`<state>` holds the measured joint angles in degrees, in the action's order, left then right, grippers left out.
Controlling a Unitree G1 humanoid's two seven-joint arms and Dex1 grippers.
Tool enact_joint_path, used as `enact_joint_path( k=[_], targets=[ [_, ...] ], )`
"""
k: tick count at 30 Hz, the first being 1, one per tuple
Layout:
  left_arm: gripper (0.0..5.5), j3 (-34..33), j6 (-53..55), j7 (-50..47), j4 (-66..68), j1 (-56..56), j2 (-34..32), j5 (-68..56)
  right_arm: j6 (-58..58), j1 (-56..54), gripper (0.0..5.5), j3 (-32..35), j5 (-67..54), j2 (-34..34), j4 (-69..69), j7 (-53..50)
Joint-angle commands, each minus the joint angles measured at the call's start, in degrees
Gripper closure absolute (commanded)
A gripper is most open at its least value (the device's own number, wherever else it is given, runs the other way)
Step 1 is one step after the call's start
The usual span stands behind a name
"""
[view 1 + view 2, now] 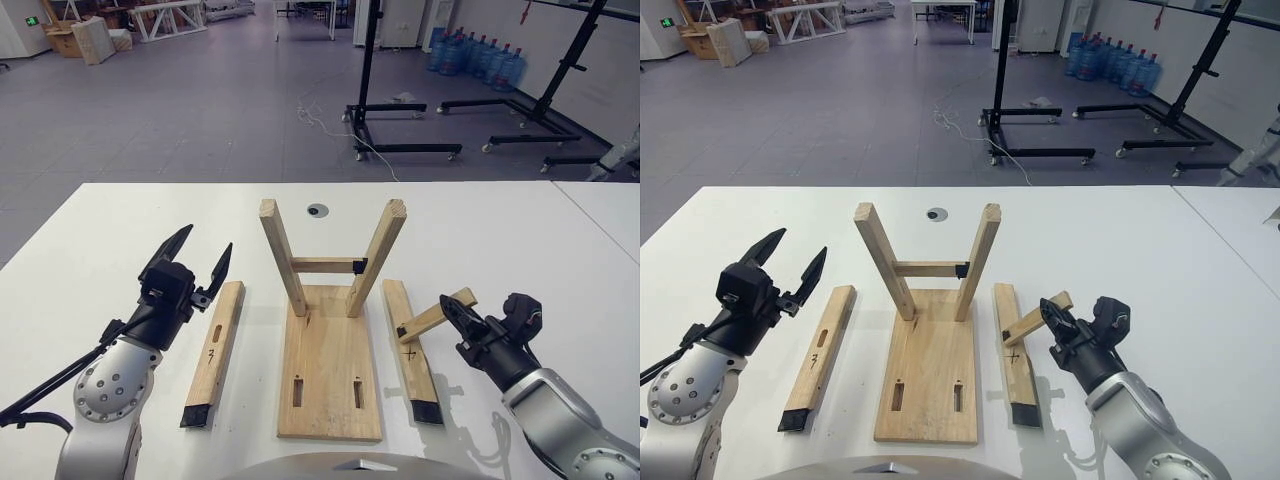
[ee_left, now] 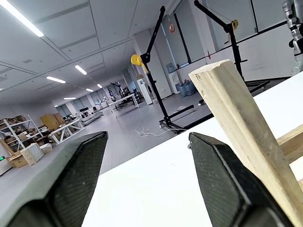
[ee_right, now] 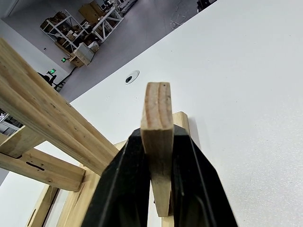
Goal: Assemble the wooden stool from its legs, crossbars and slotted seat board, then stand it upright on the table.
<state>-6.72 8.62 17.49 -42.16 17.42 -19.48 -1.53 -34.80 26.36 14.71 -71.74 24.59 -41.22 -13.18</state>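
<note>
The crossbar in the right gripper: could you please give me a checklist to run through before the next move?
1. Grip: the right gripper is shut on the crossbar: ok.
2. Aim: the crossbar's lower end is lined up with the slot of the right loose leg: cannot tell.
3. Other arm: the left gripper is open beside the left loose leg: ok.
4. Base: the standing legs are joined by the fitted crossbar on the seat board: ok.
5. The near slots are free: ok.
</note>
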Motion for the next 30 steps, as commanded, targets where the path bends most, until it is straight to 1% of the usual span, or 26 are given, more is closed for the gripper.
enact_joint_path(
  k=[1,6,11,15,19,30],
  targets=[
    [2.37,0.16,0.39,0.24,0.57,-0.39,-0.4,0.09,-0.58,1.66,5.11,0.42,3.21,0.43,2.64,2.09],
    [2.37,0.95,-0.01,0.25,1.05,-0.7,-0.36,0.46,-0.05,0.82,5.11,0.91,3.43,-1.2,3.11,0.97],
    [2.37,1.01,-0.82,0.11,1.38,-0.06,-0.24,0.58,0.67,-0.72,5.11,2.22,-0.3,-2.56,2.42,-0.77],
    [2.37,0.75,-1.4,-0.46,1.35,0.43,0.15,0.76,-0.11,-2.38,5.11,1.53,0.63,-0.77,0.07,-0.69],
    [2.37,1.48,-2.12,-1.38,1.2,1.49,1.04,1.76,-0.7,-4.88,5.11,2.0,-0.77,0.06,0.99,-1.58],
    [2.37,2.23,-2.27,-2.12,-0.05,3.55,1.53,2.74,-2.02,-3.36,5.11,2.72,1.67,1.44,1.78,-0.93]
  ],
)
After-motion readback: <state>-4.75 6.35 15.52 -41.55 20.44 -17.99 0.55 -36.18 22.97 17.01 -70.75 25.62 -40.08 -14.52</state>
